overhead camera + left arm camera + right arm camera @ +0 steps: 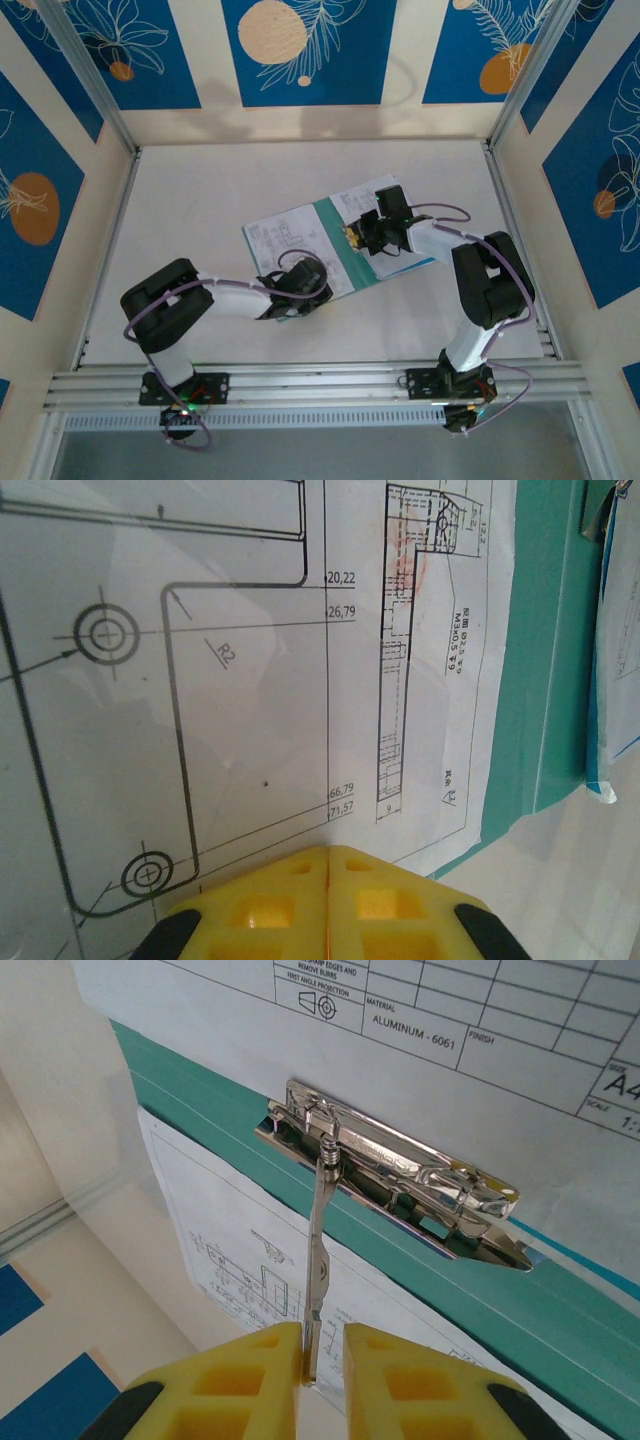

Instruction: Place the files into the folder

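Starting at the right gripper [322, 1345]: its yellow fingers are still slightly open, closing on the thin metal lever [316, 1230] of the chrome spring clamp [400, 1175], and the lever stands up straight from the fingertips. The clamp body sits just beyond them, fixed on the flat teal-green card folder [440, 1280], which is lying open. One white printed drawing sheet [220, 1240] lies to the left of the fingers on the teal card. A second white sheet with a title block [450, 1090] lies beyond the clamp. As far as I can tell, neither one is tucked under the clamp.

Over on the left gripper [328, 865], the yellow fingers are pressed together with nothing between them. The tips sit right at the near edge of a white sheet with a bracket drawing [250, 700] that runs away ahead of them. Right of the fingers is a strip of bare teal, then another white page with a thin light-blue sheet edge [593, 740] peeking out under it.

From above, the whole open folder sits mid pale table [200, 200], between the two grippers.

So my read: maybe halfway. Papers are on the open folder and the clamp looks held open. They still need squaring up, sliding under the clamp, the lever dropped and the cover shut.
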